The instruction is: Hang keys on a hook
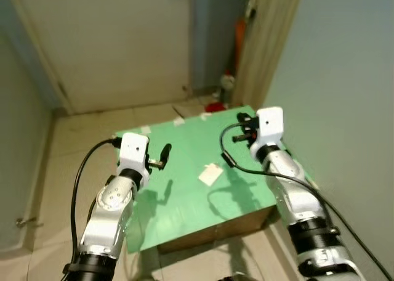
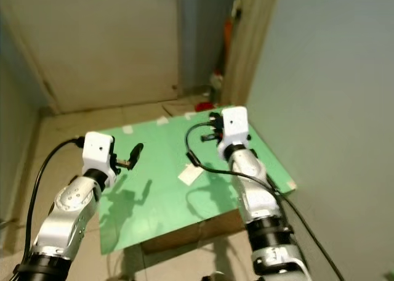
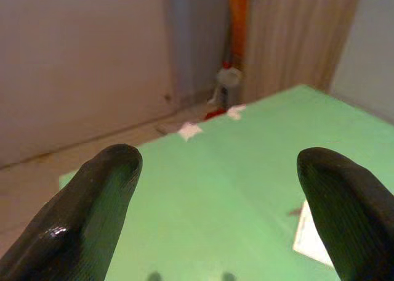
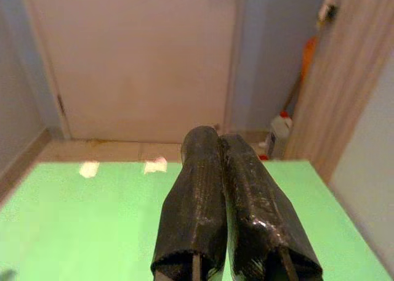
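1. While the left arm reaches over the near left of a green board (image 1: 184,201), the left gripper (image 1: 161,156) hovers above it with its black fingers (image 3: 104,195) spread wide and nothing between them.
2. Behind that arm, pale floor tiles (image 1: 68,145) run back to a closed cream door (image 1: 123,40) in the far wall.
3. The board lies flat on a brown box (image 1: 246,222) that stands low on the floor. Small white scraps (image 3: 189,130) sit at its far edge.
4. A small, flat white piece (image 1: 210,174) lies on the board between the two arms, nearer the right one and touching neither gripper. Whether it belongs to the keys cannot be told, and no key shape can be made out on it.
5. The right gripper (image 1: 243,127) is held above the far right part of the board. The right wrist view shows its fingers (image 4: 203,188) pressed together side by side, gripping nothing.
6. A black cable (image 1: 231,154) loops from the right wrist down along the silver arm.
7. Past the board's far corner, a red item (image 1: 215,106) lies on the floor beside a white bottle (image 4: 280,132) with a red cap.
8. An orange object (image 1: 239,31) stands above them in the corner, next to a wood-grain panel (image 1: 265,40).
9. A plain, pale blue wall (image 1: 345,77) closes the right side.
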### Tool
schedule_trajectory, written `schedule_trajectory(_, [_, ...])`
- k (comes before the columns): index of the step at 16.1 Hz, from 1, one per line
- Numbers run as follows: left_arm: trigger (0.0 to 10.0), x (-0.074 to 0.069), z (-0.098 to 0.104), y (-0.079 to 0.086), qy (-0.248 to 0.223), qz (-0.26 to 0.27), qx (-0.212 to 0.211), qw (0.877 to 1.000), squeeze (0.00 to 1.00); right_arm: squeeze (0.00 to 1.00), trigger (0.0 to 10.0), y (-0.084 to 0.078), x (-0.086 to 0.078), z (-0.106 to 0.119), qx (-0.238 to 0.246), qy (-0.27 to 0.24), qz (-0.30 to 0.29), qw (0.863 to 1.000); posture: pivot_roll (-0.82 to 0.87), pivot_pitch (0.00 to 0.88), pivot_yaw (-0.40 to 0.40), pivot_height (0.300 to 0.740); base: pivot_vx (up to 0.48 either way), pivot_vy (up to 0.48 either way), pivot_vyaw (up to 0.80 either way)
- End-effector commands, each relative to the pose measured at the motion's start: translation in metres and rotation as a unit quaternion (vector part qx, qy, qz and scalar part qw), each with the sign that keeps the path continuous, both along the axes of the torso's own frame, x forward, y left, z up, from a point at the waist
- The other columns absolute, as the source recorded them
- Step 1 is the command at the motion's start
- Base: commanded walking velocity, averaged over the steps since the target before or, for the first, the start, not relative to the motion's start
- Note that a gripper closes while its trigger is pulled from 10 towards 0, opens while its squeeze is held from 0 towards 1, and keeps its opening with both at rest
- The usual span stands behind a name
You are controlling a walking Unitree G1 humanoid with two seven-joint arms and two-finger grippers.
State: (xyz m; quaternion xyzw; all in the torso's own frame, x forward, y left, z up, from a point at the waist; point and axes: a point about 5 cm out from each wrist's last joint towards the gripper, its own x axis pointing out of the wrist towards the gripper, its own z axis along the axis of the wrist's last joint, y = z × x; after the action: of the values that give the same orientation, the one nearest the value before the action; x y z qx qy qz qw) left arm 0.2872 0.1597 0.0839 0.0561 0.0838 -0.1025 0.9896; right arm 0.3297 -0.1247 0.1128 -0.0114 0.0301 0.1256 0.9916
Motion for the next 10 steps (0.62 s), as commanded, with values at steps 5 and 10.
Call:
schedule_trajectory(5, [10.0, 0.003, 0.002, -0.01, -0.011, 0.011, 0.02, 1.0, 0.0, 0.0, 10.0, 0.007, -0.007, -0.012, -0.017, 0.019, -0.004, 1.0, -0.02, 0.053, -0.026, 0.722, 0.0, 0.0, 0.0])
schedule_trajectory(10, [10.0, 0.004, 0.0, -0.018, -0.013, 0.035, -0.009, 0.999, 0.0, 0.0, 10.0, 0.013, -0.011, -0.018, -0.021, 0.028, 0.01, 0.999, -0.02, 0.035, -0.03, 0.722, 0.291, -0.324, 0.0])
